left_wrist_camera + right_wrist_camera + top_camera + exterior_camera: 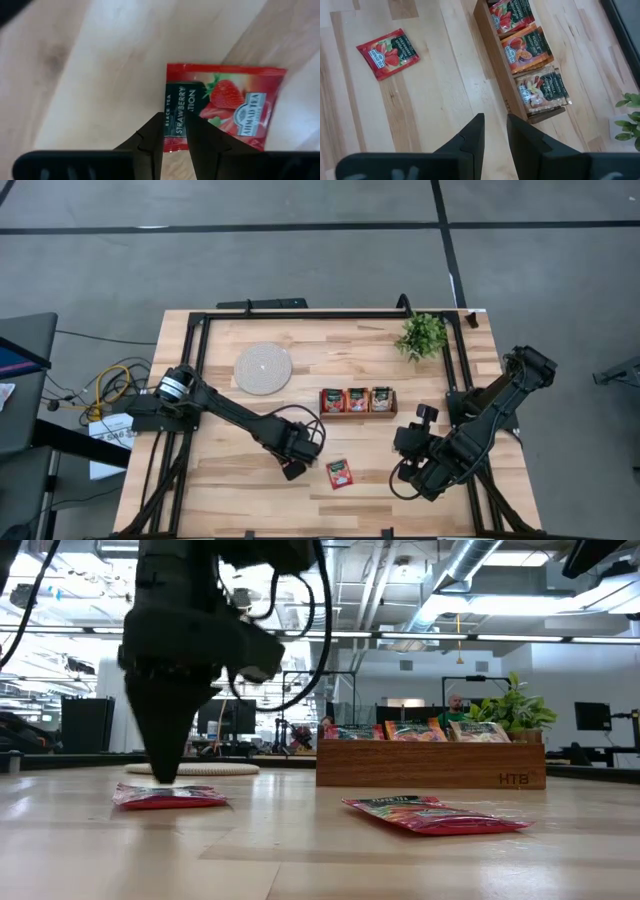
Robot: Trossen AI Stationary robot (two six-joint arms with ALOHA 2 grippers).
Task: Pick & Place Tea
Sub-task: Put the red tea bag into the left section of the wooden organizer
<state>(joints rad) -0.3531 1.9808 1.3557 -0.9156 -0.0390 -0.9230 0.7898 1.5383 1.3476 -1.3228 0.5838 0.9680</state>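
Your left gripper [174, 131] is reaching down over a red strawberry tea sachet [220, 106] that is lying flat on the wooden table [230, 480]. Its two dark fingers are sitting close together with only a thin gap, and their tips are showing right over the edge of that sachet. You are not lifting it; in the low view the sachet [168, 797] is lying flat on the wood under the dark gripper [166, 765]. The fingers are not pinching it.

In the high view the left gripper [293, 468] is covering that sachet. A second red sachet [340, 474] is lying just beside it on the table, between your two arms.

Your right gripper [495, 131] is waiting above the table near the right side, apart from the tea. Its fingers are standing narrow with a small gap, and they are holding nothing.

The brown wooden tray [357, 415] is sitting in the middle of the table with tea packets in all three parts. A round white disc [263, 368] is lying behind it to the left, and a small green plant [422, 335] is standing at the far right.
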